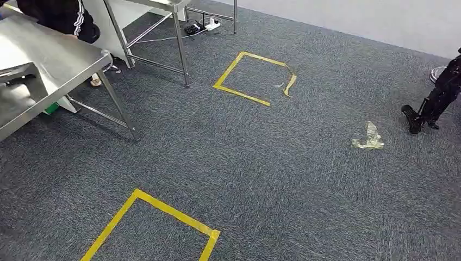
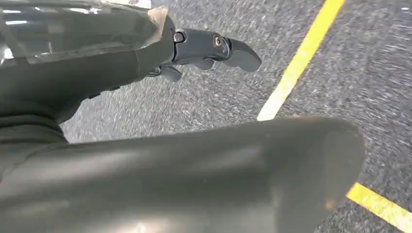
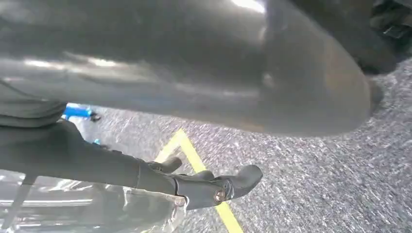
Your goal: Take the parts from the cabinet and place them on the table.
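**Editor:** What step does the frame catch?

**Photographer:** A walking step, by the look of it. The robot faces grey carpet (image 1: 282,163) marked with two squares of yellow tape, one far (image 1: 253,76) and one near (image 1: 163,209). Both arms hang at its sides. The steel desk (image 1: 60,60) stands off to its left, with a person (image 1: 65,16) behind it.

**Editor:** And the hands?

**Photographer:** The left robot hand (image 2: 204,51) hangs over the carpet, fingers apart and nothing between them. The right robot hand (image 3: 209,187) also points at the floor. Crinkled clear plastic (image 3: 121,208) sits close beside it, so whether it grips anything cannot be told.

**Editor:** Where are the parts?

**Photographer:** That cannot be told from here, and the same goes for the cabinet. A scrap of clear wrapping (image 1: 369,138) lies on the carpet, well apart from the desk.

**Editor:** What does the next move call for?

**Photographer:** Probably a turn. If the right hand is carrying something, the robot must turn left toward the desk. If not, it must turn to find the cabinet.
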Robot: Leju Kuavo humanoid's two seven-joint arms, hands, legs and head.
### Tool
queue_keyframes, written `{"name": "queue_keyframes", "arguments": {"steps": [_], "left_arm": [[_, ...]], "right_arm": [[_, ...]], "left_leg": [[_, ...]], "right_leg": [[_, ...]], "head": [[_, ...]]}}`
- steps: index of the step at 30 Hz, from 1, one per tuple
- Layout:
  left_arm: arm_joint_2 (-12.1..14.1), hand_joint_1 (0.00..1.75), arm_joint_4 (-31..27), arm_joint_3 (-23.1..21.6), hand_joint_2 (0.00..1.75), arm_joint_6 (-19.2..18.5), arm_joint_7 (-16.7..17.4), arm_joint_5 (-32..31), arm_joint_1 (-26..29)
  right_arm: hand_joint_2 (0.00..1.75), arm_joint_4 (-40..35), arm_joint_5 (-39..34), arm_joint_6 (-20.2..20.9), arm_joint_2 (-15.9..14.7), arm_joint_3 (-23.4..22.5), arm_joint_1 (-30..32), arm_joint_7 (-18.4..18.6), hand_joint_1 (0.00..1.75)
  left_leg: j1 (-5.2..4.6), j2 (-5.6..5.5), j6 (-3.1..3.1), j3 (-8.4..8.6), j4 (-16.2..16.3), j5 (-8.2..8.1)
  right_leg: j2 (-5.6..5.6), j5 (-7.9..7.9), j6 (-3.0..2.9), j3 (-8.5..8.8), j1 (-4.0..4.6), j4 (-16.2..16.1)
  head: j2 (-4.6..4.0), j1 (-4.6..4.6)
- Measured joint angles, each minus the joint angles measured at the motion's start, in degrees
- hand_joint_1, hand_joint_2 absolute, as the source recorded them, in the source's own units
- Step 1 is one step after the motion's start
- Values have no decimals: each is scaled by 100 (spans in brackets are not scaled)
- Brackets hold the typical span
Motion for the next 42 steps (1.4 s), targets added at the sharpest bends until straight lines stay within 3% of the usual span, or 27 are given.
{"name": "queue_keyframes", "arguments": {"steps": [3,4,6,8,9,10,12,13,14,16,18,19,21,23,25,27,28,29,30,31,33,34,36,37,39,40,42], "left_arm": [[7,0,0,-59,0,-20,2,-48,-25],[7,0,0,-90,0,-42,2,-88,-31],[15,0,0,-116,0,-53,11,-105,-21],[13,0,2,-120,0,-59,31,-105,5],[11,0,2,-120,0,-59,31,-105,12],[11,0,2,-122,0,-59,31,-105,14],[13,0,0,-125,0,-57,31,-105,13],[15,0,0,-127,0,-57,31,-105,13],[15,0,0,-129,0,-57,31,-105,13],[17,0,0,-133,0,-57,31,-105,10],[17,0,0,-138,0,-57,31,-105,0],[15,0,0,-142,0,-57,31,-105,-7],[11,0,0,-155,0,-57,31,-105,-15],[7,0,0,-155,0,-57,33,-105,-3],[7,0,0,-155,0,-57,35,-96,-1],[2,0,0,-157,0,-57,35,-96,-4],[-6,0,0,-157,0,-57,35,-96,-4],[-2,0,-2,-157,0,-55,35,-96,-5],[-9,0,-2,-157,0,-55,35,-99,-4],[-4,0,-2,-157,0,-46,35,-99,-5],[-4,0,-2,-160,0,-46,35,-107,-20],[-13,0,-2,-162,0,-44,35,-107,-22],[-11,0,-2,-166,0,-37,31,-140,-26],[-11,0,0,-166,0,-35,33,-147,-15],[-13,0,0,-166,0,-20,41,-155,14],[-13,0,0,-166,0,-9,50,-158,18],[-11,0,0,-166,0,15,68,-169,16]], "right_arm": [[0,0,-39,-20,2,-22,45,-31,0],[0,0,-57,-42,-2,-31,74,-50,0],[0,2,-66,-61,-4,-48,78,-83,0],[0,2,-77,-61,5,-77,87,-98,0],[0,2,-81,-61,9,-81,108,-103,0],[0,2,-83,-61,7,-90,132,-103,0],[0,4,-83,-64,-2,-114,146,-105,0],[0,2,-83,-64,2,-123,142,-107,0],[0,2,-83,-64,5,-127,136,-109,0],[0,2,-83,-64,5,-131,136,-120,0],[0,2,-83,-66,2,-133,174,-120,0],[0,4,-83,-68,-9,-133,183,-120,0],[0,4,-83,-72,-11,-133,181,-122,0],[0,4,-83,-74,-15,-133,162,-123,0],[0,4,-83,-74,-15,-133,176,-125,0],[0,4,-83,-83,-28,-133,188,-125,0],[0,4,-85,-88,-35,-133,182,-129,0],[0,4,-88,-88,-24,-133,169,-138,0],[0,4,-94,-88,-19,-133,140,-144,0],[0,2,-101,-92,-11,-136,125,-158,0],[0,4,-103,-92,-19,-136,146,-164,0],[0,4,-103,-92,-28,-138,136,-164,0],[0,7,-114,-92,-33,-140,156,-160,0],[0,5,-120,-92,-28,-142,145,-160,0],[0,4,-134,-92,-13,-151,145,-162,0],[0,7,-138,-92,-11,-153,159,-162,0],[0,7,-138,-98,-11,-155,183,-162,0]], "left_leg": [[21,153,-79,78,-40,-3],[74,-35,-158,78,31,-90],[74,-443,-145,-204,646,-522],[69,-572,-148,-660,1589,-918],[70,-584,-147,-783,1807,-938],[70,-585,-139,-792,1766,-823],[87,-613,-120,-453,967,-280],[108,-747,-106,-219,448,-28],[119,-1030,-88,-103,148,-2],[85,-936,-80,-114,118,-24],[31,-835,14,-90,114,-22],[84,-757,80,-45,33,42],[74,-619,136,-24,0,59],[39,-456,152,-29,2,48],[39,-320,158,-25,5,33],[56,-200,121,0,9,6],[61,-146,91,26,11,-13],[31,-97,56,54,10,-35],[-16,-48,1,62,32,-83],[-14,-10,-20,79,22,-86],[9,110,-69,143,-26,-80],[29,139,-117,150,-18,-116],[64,-338,-148,3,359,-409],[61,-467,-141,-212,807,-656],[60,-566,-140,-653,1663,-972],[59,-574,-137,-734,1762,-924],[62,-597,-108,-534,1230,-484]], "right_leg": [[162,-1,-94,-87,27,18],[264,31,-170,-17,-102,-15],[358,57,-284,-36,-70,-13],[505,53,-298,-51,-33,-8],[574,52,-299,-46,-26,-6],[652,52,-297,-36,-21,-5],[821,51,-293,-19,-25,9],[898,49,-288,-18,-26,28],[957,42,-272,-40,0,56],[1051,31,-186,-98,12,63],[1156,58,-93,-151,-28,17],[1190,54,-45,-154,16,37],[670,-217,-97,-391,23,531],[522,-591,-138,-862,17,1454],[492,-637,-74,-1034,0,1793],[431,-315,60,-666,-36,1075],[309,-114,122,-368,-51,521],[2,-1,130,-140,-51,106],[-14,34,74,-99,1,78],[87,52,-6,-121,-4,90],[193,46,-71,-164,36,88],[263,70,-132,-131,-27,62],[360,79,-194,-133,-64,55],[415,93,-277,-142,-49,55],[563,95,-297,-152,-16,57],[642,97,-303,-147,-5,58],[794,99,-301,-136,-4,67]], "head": [[0,-27],[0,-40],[0,-68],[0,-68],[0,-68],[0,-66],[0,-68],[0,-73],[0,-70],[0,-60],[0,-68],[0,-55],[0,-11],[0,-5],[0,0],[0,4],[0,4],[0,26],[0,34],[0,-11],[0,-14],[0,-11],[0,-60],[0,-61],[0,-59],[0,-57],[0,-62]]}}
